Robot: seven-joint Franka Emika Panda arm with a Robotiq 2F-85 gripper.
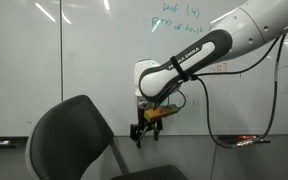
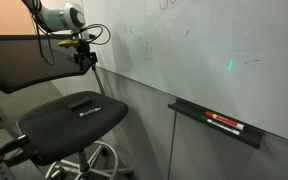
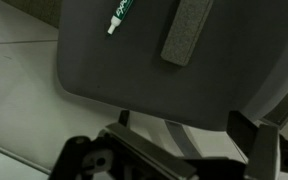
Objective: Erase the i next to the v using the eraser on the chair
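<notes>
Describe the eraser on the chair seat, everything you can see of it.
The eraser is a long rectangular block, dark grey, with a felt-like, slightly rough top face. It lies flat on the chair seat; the wrist view cuts off its far end. A marker lies beside it on the seat, apart from it. In an exterior view it shows as a low dark slab. The gripper hangs open above, not touching it.

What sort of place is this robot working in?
Most likely an office or meeting room, perhaps in a lab: a wall-wide whiteboard with handwriting, a black office chair, and a ledge under the board holding markers.
</notes>
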